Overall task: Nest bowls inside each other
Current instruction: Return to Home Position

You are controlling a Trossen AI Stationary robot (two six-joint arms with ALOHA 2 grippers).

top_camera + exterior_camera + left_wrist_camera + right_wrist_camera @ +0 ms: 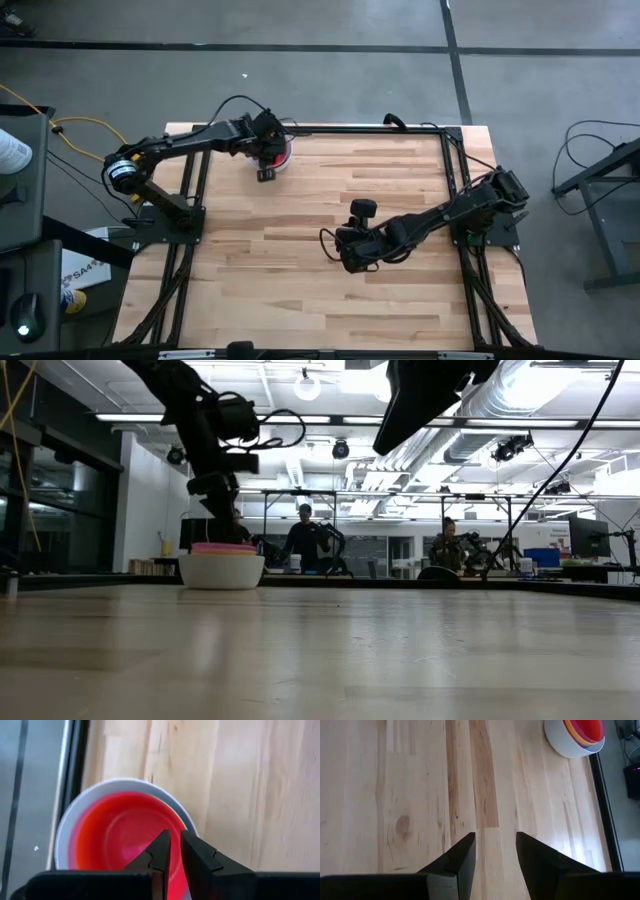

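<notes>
The bowls stand nested in one stack [277, 152] near the table's far edge, left of the middle. The white bowl [65, 827] is outermost and rests on the wood. The red-pink bowl [117, 835] sits innermost, and a yellow rim [574, 736] shows between them. My left gripper [172, 840] hangs just above the stack's near rim, pointing steeply down. Its fingers are a narrow gap apart with nothing between them. My right gripper [495, 840] hovers open over bare wood at the table's middle [340, 252], well away from the stack.
A black frame rail [360, 128] runs along the table's far edge just behind the stack, and more rails run down both sides. Bare wood [300, 300] lies in the near half. In the low view people [305, 540] stand in the room beyond the table.
</notes>
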